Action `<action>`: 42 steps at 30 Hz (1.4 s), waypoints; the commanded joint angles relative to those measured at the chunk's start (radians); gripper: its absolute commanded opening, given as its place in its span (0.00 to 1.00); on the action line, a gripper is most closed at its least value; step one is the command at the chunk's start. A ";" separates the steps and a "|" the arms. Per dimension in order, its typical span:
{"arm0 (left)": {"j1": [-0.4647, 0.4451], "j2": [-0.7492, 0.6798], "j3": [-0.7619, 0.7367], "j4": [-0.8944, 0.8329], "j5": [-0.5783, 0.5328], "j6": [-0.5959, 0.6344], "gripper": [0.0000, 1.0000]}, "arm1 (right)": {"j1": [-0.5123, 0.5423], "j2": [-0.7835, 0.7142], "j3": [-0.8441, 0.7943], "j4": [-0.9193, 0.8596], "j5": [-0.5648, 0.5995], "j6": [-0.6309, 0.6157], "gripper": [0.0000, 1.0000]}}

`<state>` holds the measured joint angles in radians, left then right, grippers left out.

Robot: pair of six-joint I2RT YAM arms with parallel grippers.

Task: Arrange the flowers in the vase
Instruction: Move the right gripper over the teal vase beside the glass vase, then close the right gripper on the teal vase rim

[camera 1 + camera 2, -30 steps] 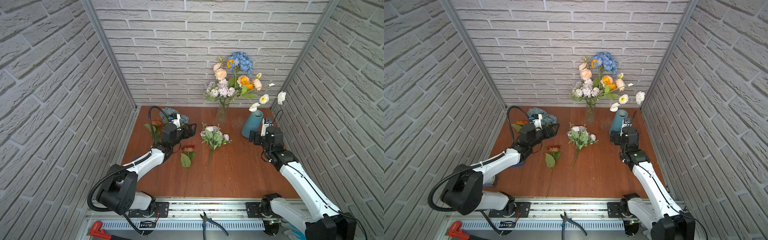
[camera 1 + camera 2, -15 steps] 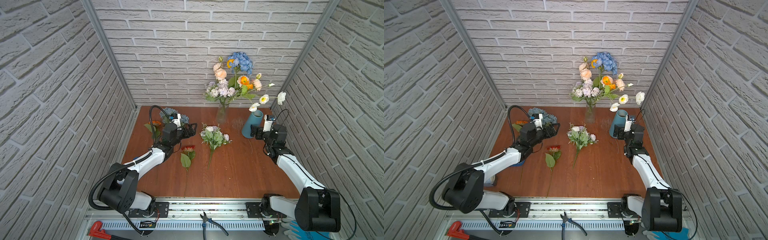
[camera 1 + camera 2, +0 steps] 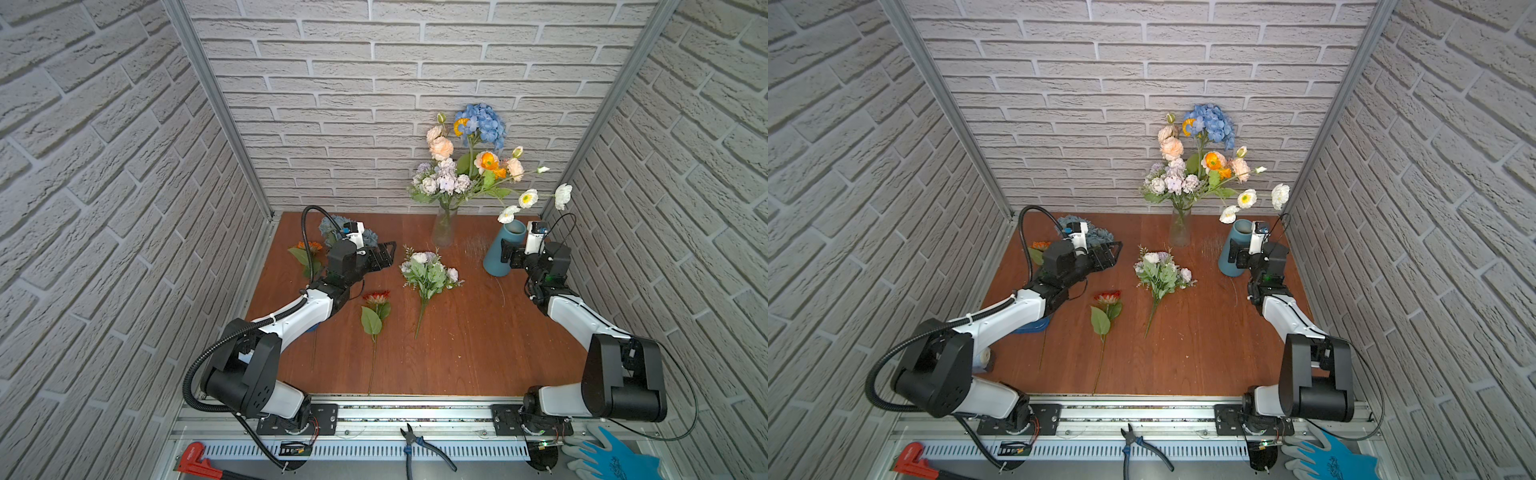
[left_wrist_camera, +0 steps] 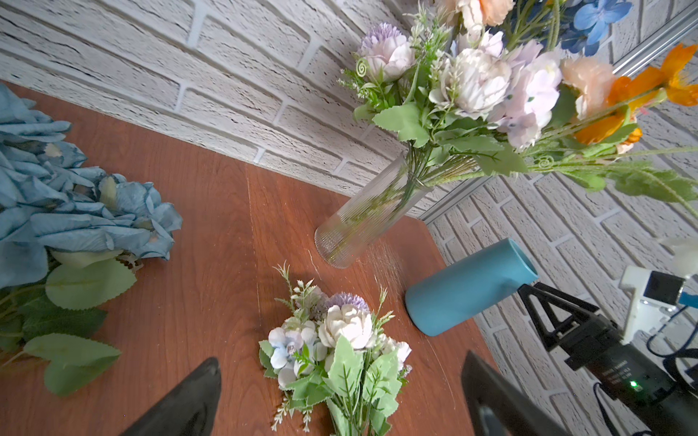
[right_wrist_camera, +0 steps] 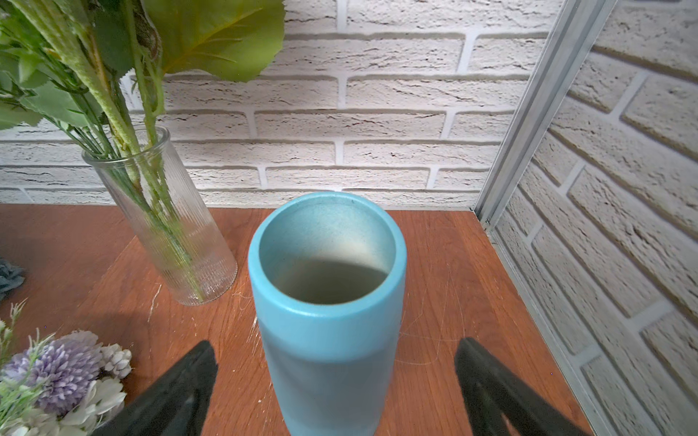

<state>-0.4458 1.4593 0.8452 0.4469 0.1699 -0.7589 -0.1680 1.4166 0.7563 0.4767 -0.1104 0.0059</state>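
Teal vase (image 5: 327, 302) near right wall (image 5: 623, 170), clear gaps inside spread right gripper (image 5: 336, 349), left gripper (image 4: 342, 361) spread, empty

Glass vase (image 3: 444, 228) sits at the back of the table (image 3: 457, 353) with the bouquet (image 3: 457, 178) in it, and the ceramic vase (image 3: 500, 253) is just to its right. The loose bunch (image 3: 428, 272) lies in front of the glass one, the single daisy (image 3: 376, 299) left of that, and the hydrangea (image 3: 326, 228) in the back-left corner.

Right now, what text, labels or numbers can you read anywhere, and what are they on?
Nothing reads clearly.
Black casing on the right arm: small white print, too blurred to read.
Glove: dark logo, too small to read.
No other text shows.
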 commanded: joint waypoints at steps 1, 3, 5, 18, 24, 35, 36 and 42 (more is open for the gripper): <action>0.000 0.015 0.023 0.023 0.008 0.012 0.98 | -0.011 0.038 0.034 0.162 -0.045 -0.008 0.99; -0.001 0.015 0.023 0.021 0.005 0.012 0.98 | -0.017 0.079 0.034 0.241 -0.045 0.008 0.99; -0.001 0.013 0.023 0.018 0.000 0.012 0.98 | -0.020 0.122 0.026 0.337 -0.044 0.026 0.99; -0.003 0.029 0.038 -0.002 -0.015 0.018 0.98 | -0.025 0.287 0.094 0.491 -0.120 0.088 0.97; -0.002 0.030 0.037 -0.004 -0.020 0.018 0.98 | -0.025 0.296 0.101 0.489 -0.100 0.077 0.70; 0.006 0.001 0.016 0.007 -0.022 0.030 0.98 | -0.025 0.105 0.029 0.356 -0.056 0.033 0.38; 0.012 -0.004 0.013 0.008 -0.022 0.032 0.98 | -0.024 0.076 0.018 0.330 -0.059 0.028 0.38; 0.070 -0.045 0.000 0.010 -0.028 0.054 0.98 | -0.020 -0.089 -0.041 0.170 -0.107 0.017 0.38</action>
<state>-0.4007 1.4639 0.8555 0.4168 0.1562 -0.7353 -0.1898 1.4269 0.7136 0.6308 -0.1905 0.0299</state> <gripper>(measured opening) 0.982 0.777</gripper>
